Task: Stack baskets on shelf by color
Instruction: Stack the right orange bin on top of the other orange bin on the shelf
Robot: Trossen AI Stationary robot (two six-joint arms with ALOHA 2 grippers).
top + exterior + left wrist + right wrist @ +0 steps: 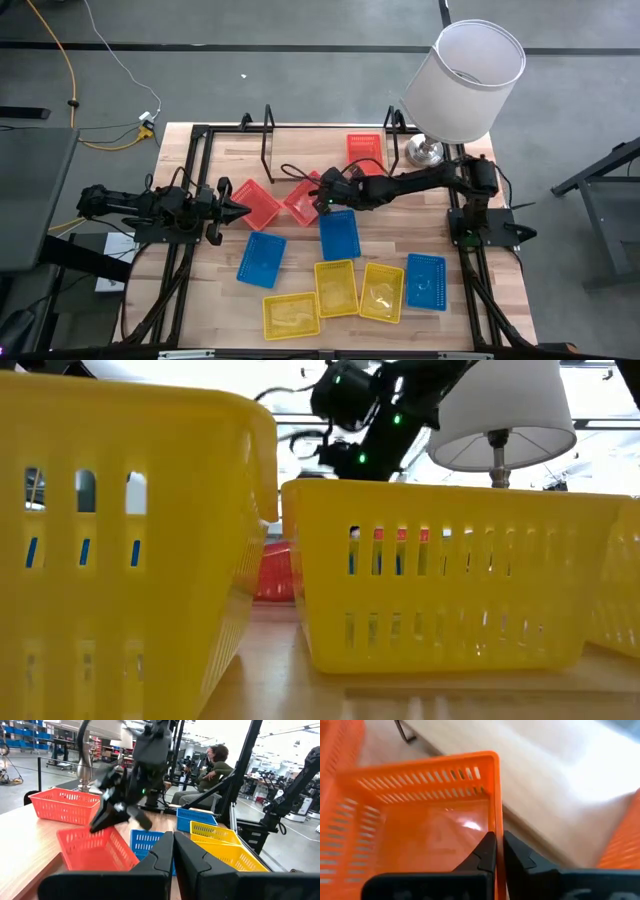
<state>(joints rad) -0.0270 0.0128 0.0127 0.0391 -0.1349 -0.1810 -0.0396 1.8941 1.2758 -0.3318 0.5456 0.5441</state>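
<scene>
One red basket (430, 815) sits tilted mid-bench beside another red basket (257, 204), its long axis diagonal. The right pincer (498, 851) is clamped on its rim. The left pincer (173, 852), fingers together, points toward them.

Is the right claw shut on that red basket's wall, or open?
Shut on it. In the right wrist view the right claw has its fingers pinched either side of the red basket's wall, no gap showing.
</scene>
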